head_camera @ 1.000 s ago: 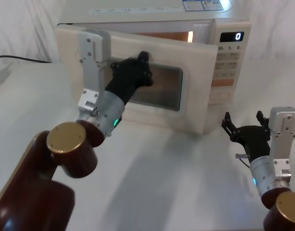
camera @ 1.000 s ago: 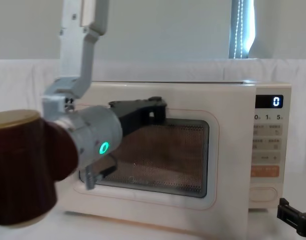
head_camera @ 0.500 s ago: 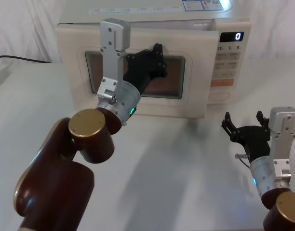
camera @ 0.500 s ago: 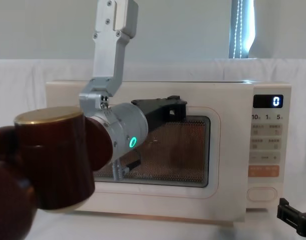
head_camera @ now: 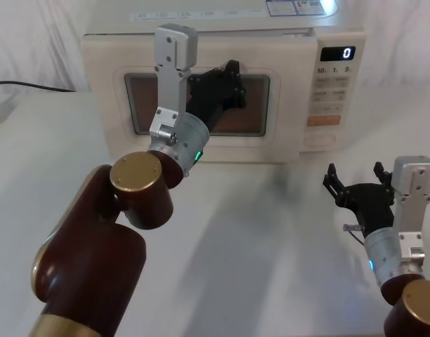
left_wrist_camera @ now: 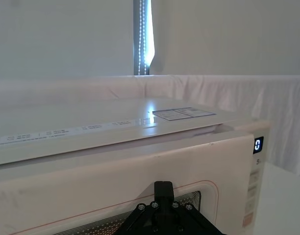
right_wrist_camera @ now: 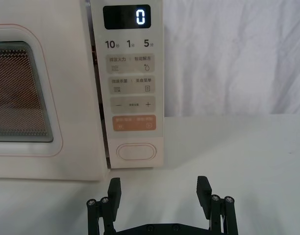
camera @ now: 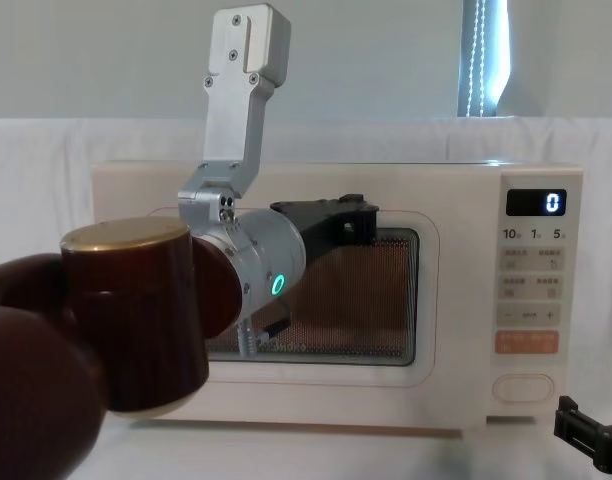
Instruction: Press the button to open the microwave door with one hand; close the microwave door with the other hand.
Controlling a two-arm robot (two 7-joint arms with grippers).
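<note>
Microwave door now sits just short of flush with the oven front; a second ago it stood well ajar at an angle, with the lit cavity showing behind it, and half a second ago it was nearly home. The left gripper has pushed it most of the way in and still rests against the dark window, near its upper right corner. Whether its fingers are apart or together I cannot tell, since the arm hides them. In the right wrist view a thin dark seam runs between door and control strip, so the latch has not caught yet.

The right gripper has not moved: it hangs above the bench, fingers wide apart and holding nothing, well short of the button it faces. The microwave stands at the back of the bench, display reading 0.

With the door not fully shut, only the opening half of the task looks done; the left arm still needs to push it the last bit.
</note>
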